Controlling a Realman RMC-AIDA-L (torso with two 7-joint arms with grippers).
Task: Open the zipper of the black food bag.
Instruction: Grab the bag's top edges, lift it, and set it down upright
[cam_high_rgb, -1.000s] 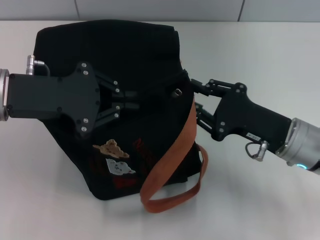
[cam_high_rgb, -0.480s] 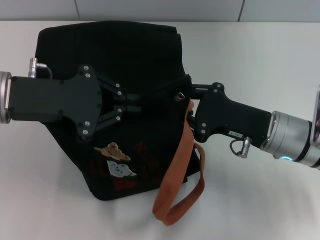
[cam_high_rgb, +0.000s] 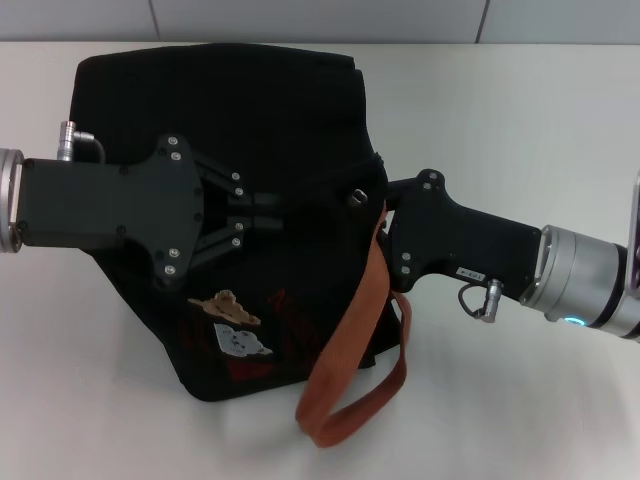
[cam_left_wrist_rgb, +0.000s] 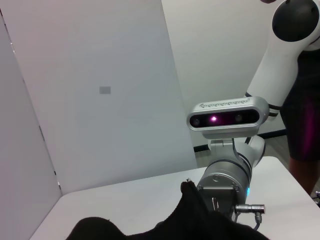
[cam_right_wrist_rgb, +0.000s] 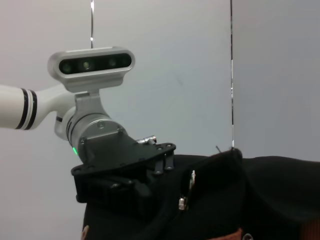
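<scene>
The black food bag (cam_high_rgb: 210, 110) lies on the white table, with its bear patches (cam_high_rgb: 228, 308) facing the front. My left gripper (cam_high_rgb: 272, 212) reaches in from the left and is shut on the bag's top fabric. The zipper's small silver pull tab (cam_high_rgb: 356, 196) shows near the bag's right edge. My right gripper (cam_high_rgb: 388, 205) comes in from the right, pressed against that edge just beside the tab, its tip hidden against the fabric. The right wrist view shows the pull tab (cam_right_wrist_rgb: 183, 202) hanging beside the left gripper (cam_right_wrist_rgb: 167, 160). The bag's fabric (cam_left_wrist_rgb: 190, 225) fills the bottom of the left wrist view.
An orange-brown strap (cam_high_rgb: 345, 330) loops from under my right gripper toward the table's front edge. The white table (cam_high_rgb: 520, 110) extends to the right and behind the bag, and a pale wall runs along its back.
My right gripper has moved left up against the bag's right edge. The orange strap has swung with it. The left gripper has crept slightly right, still gripping.
</scene>
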